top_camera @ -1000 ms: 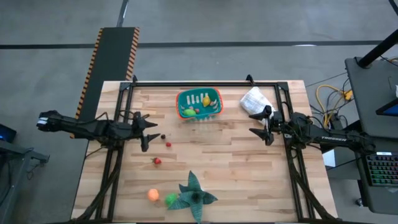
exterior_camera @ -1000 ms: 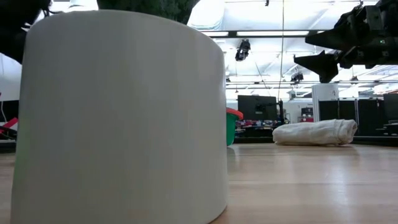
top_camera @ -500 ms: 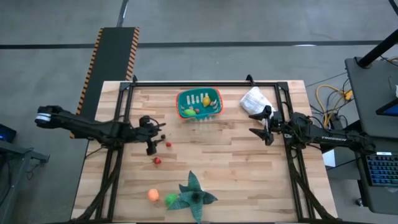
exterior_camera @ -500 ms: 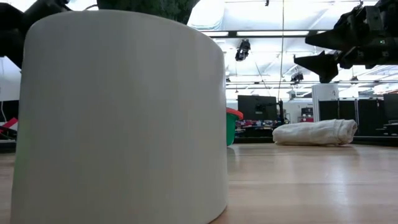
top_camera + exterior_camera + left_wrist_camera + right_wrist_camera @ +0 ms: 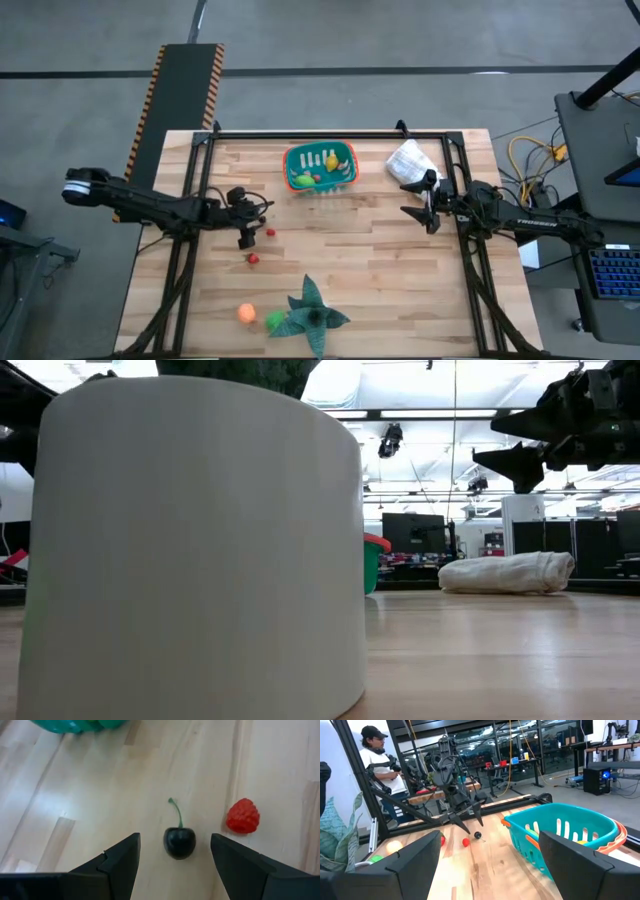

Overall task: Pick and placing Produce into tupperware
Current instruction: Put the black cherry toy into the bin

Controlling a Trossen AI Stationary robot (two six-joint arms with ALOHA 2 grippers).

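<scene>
Left gripper (image 5: 172, 857) low over the wood table (image 5: 400, 290), fingers spread wide, nothing between them. A dark cherry (image 5: 179, 842) with a green stem lies on the boards in the gap just ahead of the fingertips, not touched. A red raspberry (image 5: 243, 816) sits just beside the cherry at its 3 o'clock in the wrist view.

High view: left gripper (image 5: 243, 215) left of table centre. Second red berry (image 5: 253, 259) at its 6 o'clock, near. Farther toward the near edge, an orange fruit (image 5: 246, 313) and a green fruit (image 5: 274, 320) side by side, the green one touching a dark green leafy plant (image 5: 312, 312).

Tub (image 5: 321, 166) at 12 o'clock from table centre, near the far edge, already holding yellow and green produce. White folded cloth (image 5: 409, 161) just beside it at 3 o'clock.

Right gripper (image 5: 424, 200) hovers at the table's right side near the cloth, fingers apart, empty.

Low view: a large white cylinder (image 5: 195, 550) blocks most of the table; only a sliver of tub (image 5: 373, 565) and the cloth (image 5: 508, 573) show past it.

Beyond the table, a person (image 5: 380, 762) in a dark cap.
</scene>
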